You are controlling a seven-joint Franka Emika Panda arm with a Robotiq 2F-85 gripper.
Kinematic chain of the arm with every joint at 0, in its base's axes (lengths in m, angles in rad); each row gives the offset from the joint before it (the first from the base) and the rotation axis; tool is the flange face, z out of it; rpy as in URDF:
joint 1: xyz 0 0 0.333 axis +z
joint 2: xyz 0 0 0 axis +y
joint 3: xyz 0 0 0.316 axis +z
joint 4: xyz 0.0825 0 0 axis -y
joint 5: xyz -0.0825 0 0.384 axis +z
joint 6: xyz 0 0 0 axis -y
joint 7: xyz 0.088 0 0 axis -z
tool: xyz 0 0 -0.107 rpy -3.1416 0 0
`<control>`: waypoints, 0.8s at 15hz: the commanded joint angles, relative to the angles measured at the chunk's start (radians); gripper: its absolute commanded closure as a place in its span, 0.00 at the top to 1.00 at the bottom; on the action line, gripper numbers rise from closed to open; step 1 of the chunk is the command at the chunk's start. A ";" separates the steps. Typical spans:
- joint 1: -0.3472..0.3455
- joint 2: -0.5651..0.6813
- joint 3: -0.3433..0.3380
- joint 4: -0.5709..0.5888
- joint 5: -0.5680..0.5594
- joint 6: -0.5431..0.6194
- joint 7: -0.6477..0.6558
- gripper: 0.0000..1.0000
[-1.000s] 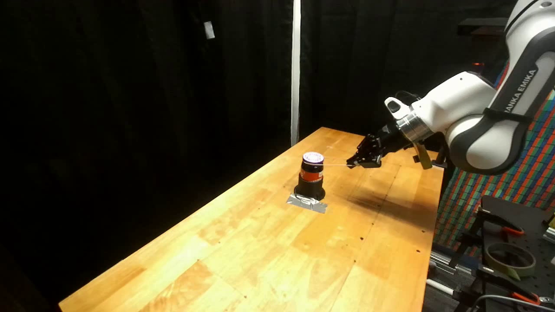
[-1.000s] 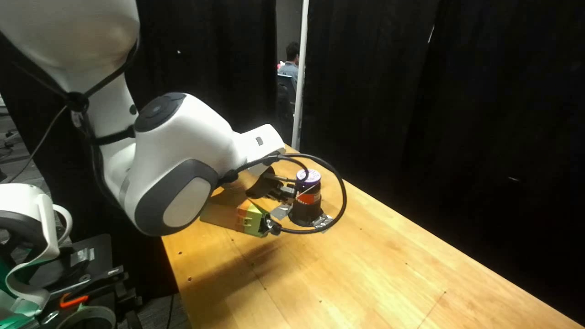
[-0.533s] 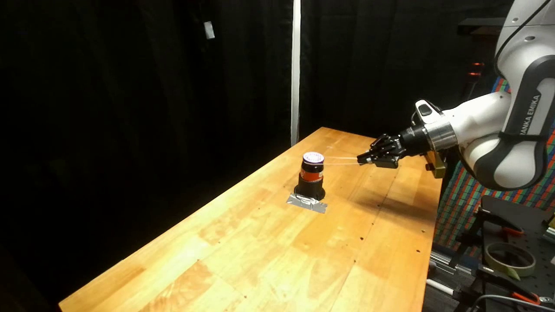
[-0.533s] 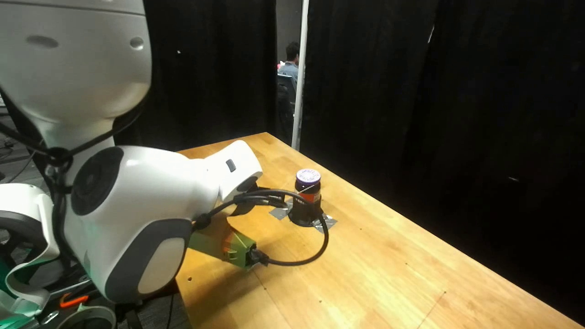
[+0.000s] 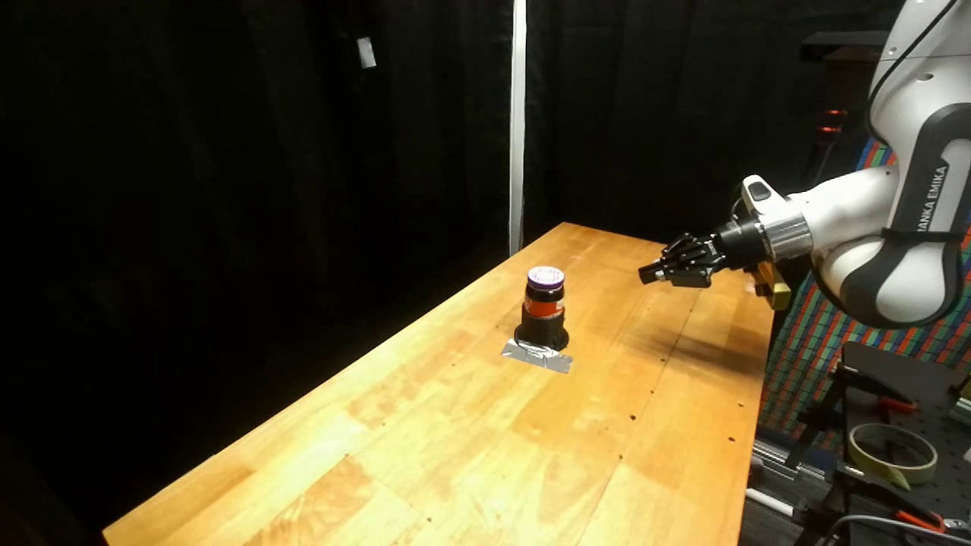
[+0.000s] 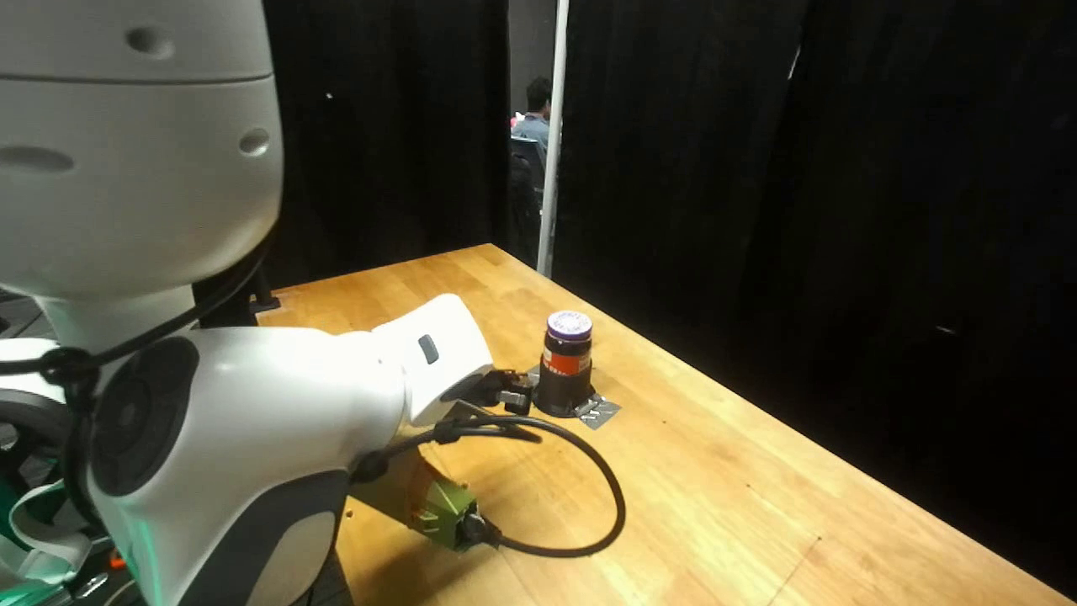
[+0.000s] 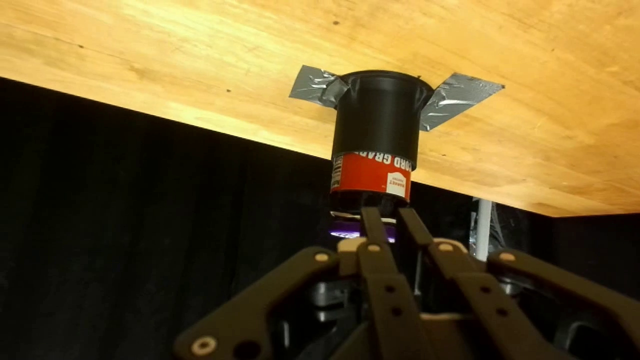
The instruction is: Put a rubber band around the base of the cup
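Observation:
The cup [image 5: 545, 309] is a dark jar with an orange-red label and purple lid. It stands upright in a black base [image 7: 377, 117] and also shows in an exterior view [image 6: 565, 364]. In the wrist view, which is upside down, a thin pale rubber band [image 7: 344, 216] lies around the cup just under the lid. It is too thin to make out in the exterior views. My gripper [image 7: 391, 212] has its fingertips a little apart with nothing between them. In an exterior view the gripper [image 5: 648, 274] is in the air beside the cup, apart from it.
Grey tape [image 5: 537, 355] holds the base to the wooden table [image 5: 485, 455]. A black cable loop [image 6: 618, 505] hangs from the wrist camera [image 6: 450, 509]. A tape roll [image 5: 891, 453] lies on a side stand by the table's edge. Dark curtains hang behind.
The band was stretched from the cup's top to the fingertips; it is now off the gripper and close around the cup. The gripper has drawn back from the cup.

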 commanded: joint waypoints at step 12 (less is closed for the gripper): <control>0.542 -0.550 -0.427 -0.033 0.606 -1.002 -0.317 1.00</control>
